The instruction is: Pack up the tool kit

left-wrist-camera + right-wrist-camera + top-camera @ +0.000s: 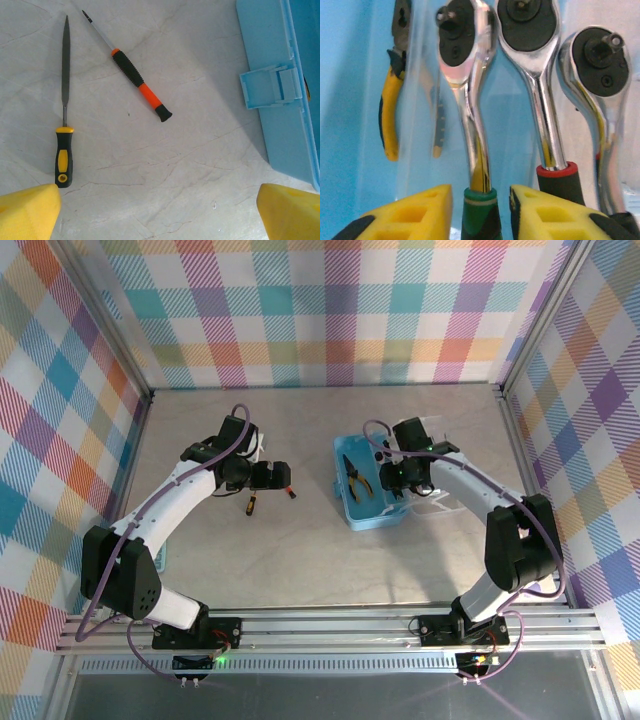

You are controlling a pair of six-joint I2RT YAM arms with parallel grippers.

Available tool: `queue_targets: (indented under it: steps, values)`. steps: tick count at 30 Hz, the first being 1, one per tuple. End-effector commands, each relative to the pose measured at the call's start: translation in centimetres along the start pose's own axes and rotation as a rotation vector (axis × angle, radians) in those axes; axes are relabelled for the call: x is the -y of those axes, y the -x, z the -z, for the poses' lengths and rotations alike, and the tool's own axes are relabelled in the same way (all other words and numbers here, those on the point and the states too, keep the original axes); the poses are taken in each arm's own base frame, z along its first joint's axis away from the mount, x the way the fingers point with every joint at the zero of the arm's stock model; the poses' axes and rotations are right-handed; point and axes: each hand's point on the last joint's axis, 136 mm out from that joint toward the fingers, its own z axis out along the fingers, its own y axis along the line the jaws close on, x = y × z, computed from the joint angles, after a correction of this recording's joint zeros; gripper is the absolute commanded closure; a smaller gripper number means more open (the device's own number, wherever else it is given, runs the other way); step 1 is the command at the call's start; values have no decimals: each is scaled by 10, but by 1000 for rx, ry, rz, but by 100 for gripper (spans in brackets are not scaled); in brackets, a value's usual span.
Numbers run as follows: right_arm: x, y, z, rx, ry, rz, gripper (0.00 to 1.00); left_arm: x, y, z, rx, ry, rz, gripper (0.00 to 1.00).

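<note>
LEFT WRIST: your view crops the box (272, 60) at top and right edges | RIGHT WRIST: ratchet wrench (469, 100) handle runs off the bottom edge; pliers (390, 115) head cropped at top, one handle blurred | TOP EXTERNAL: right gripper (395, 480) hides part of the box.

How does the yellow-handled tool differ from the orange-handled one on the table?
The file has a long flat blade tapering to a point; the screwdriver has a thin round shaft. The file's grip is yellow and black, the screwdriver's orange and black. The file lies almost straight up the left wrist view; the screwdriver slants. Both lie loose on the table, outside the blue box.
</note>
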Motion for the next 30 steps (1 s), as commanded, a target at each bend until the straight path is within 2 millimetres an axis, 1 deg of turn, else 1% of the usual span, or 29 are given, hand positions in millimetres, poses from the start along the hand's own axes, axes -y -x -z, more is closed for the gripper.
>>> queue_targets:
  steps: [1,2,4,6,8,10,11,13,15,16,19,21,23,27,30]
  values:
    - [-6,18,21,60,18,17,56,-1,-4,1,-6,-1,-10,0]
    - [-7,21,25,67,18,19,54,-2,-5,1,-8,-1,-11,0]
    - [-7,27,40,94,17,27,50,-3,-6,-1,-13,5,-13,0]
    - [-9,33,57,123,24,37,43,-7,-8,-4,-26,26,-14,0]
    - [-13,38,73,152,38,48,28,-16,-12,-9,-48,68,-12,0]
    - [-21,43,90,181,68,69,8,-31,-17,-16,-78,149,-12,0]
    - [-26,44,97,194,88,81,1,-38,-20,-19,-93,184,-14,0]
    - [-35,45,108,215,126,95,1,-54,-26,-28,-125,259,-13,0]
    - [-39,43,112,219,150,99,1,-68,-31,-39,-153,300,8,0]
    - [-41,42,113,221,155,99,1,-74,-34,-46,-169,311,21,3]
    - [-42,37,111,215,165,95,1,-87,-39,-62,-207,342,39,16]
    - [-43,35,110,211,169,90,1,-93,-40,-69,-225,365,39,24]
    - [-43,35,110,211,171,88,1,-96,-40,-76,-240,381,34,28]
    - [-43,35,109,211,169,85,1,-104,-44,-91,-288,409,21,38]
    - [-42,36,110,214,164,86,1,-104,-49,-104,-318,397,21,44]
